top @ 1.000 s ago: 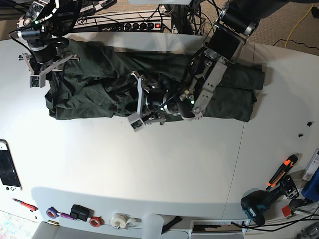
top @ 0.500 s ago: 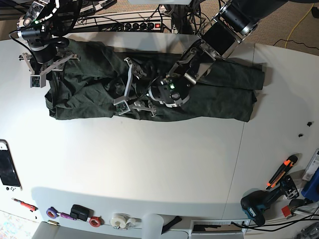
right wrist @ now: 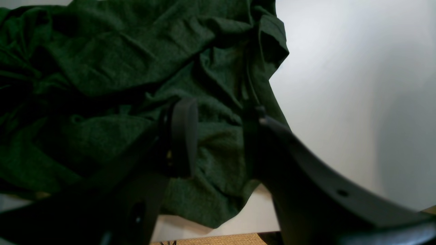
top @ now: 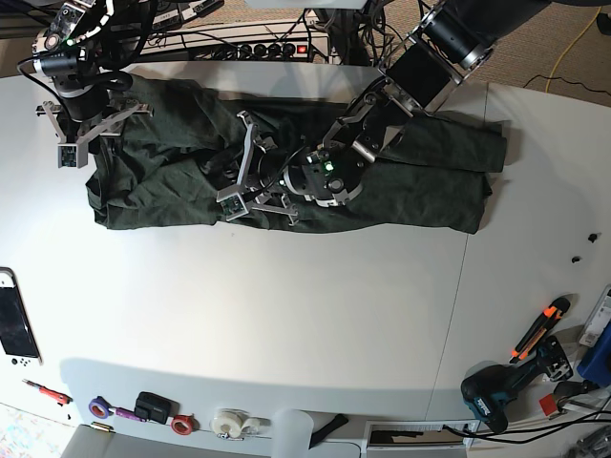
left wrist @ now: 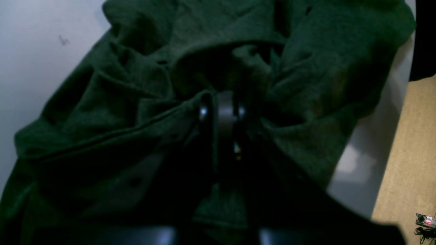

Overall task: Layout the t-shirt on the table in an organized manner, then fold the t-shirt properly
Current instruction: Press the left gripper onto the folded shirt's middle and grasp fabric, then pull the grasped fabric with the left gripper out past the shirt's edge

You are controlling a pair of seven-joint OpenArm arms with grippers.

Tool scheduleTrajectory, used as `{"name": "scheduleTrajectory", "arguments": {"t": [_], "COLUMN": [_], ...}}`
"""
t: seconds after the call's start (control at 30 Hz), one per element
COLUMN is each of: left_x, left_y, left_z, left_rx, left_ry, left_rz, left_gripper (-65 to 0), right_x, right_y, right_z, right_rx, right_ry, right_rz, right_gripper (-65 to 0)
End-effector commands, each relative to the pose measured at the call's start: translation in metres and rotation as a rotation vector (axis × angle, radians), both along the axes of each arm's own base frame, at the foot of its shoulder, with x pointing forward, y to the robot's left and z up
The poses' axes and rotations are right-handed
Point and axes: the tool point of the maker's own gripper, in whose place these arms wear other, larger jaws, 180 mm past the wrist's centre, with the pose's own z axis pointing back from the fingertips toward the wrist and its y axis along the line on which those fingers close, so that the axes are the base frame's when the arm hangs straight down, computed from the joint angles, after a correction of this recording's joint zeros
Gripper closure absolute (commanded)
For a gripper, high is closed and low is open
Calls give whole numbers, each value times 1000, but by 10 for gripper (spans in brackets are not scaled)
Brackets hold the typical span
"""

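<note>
A: Right — base view, garment first. The t-shirt [top: 181, 181] lies as a long, rumpled olive band across the upper part of the table [top: 286, 324], running from about 9 o'clock to 3 o'clock, fabric bunched and creased through its middle.

B: Left arm?

A: It comes in from 1 o'clock and reaches down to the shirt's centre. In the left wrist view the left gripper [left wrist: 220, 114] has its jaws clenched on a gathered ridge of the t-shirt [left wrist: 306, 68]; folds radiate out from the pinch, and cloth drapes over both sides of the fingers. White tabletop [left wrist: 37, 51] shows at 10 o'clock, and tan floor [left wrist: 408, 153] at 3 o'clock.

B: And the right?

A: The right gripper [top: 81, 134] sits at the shirt's end near 10 o'clock in the base view. From the right wrist view its jaws stand apart, released, with the right gripper [right wrist: 218, 136] hanging above the cloth; one dark pad [right wrist: 184, 136] is clear at centre-left. The tips do not touch the fabric. The t-shirt [right wrist: 119, 61] fills the left of that view, its hem edge ending toward 5 o'clock.

B: Anything else on the surface?

A: Along the near edge: a black smartphone at 9 o'clock, tape rolls [top: 229, 423] at 6 o'clock, a teal cordless drill [top: 501, 386] and an orange-handled tool [top: 539, 327] toward 4 o'clock. All lie well apart from the shirt. A thin dark seam [top: 453, 324] crosses the tabletop on the right.
</note>
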Motion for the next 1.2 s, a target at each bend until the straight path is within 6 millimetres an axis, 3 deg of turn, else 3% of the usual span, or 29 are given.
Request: {"name": "scheduleTrajectory", "arguments": {"t": [0.0,0.47,0.63,0.8,1.17], "left_x": [10,22,40,63,105], "left_y": [-11,-20,-8,30,157], "left_z": [22,67,105,150,167], "left_rx": [-60,-162,-216,-267,-278], "left_ry": [-40,-19,-94,-180,-169], "left_rz": [-5,-57,-7,79,298], "left_gripper": [0,0,0,0,0], "right_x": [5,5,6,6,8], "right_y": [-1,-1,-1,-1,-1], "right_z": [10,11,11,11,13], "right_rx": [-14,-14,-14,-14,-16], "right_ry": [-42,-46,-46,-46,-64], "right_rz": [9,9,10,9,12], "right_gripper": [-221,-221,-221,-221,-221]}}
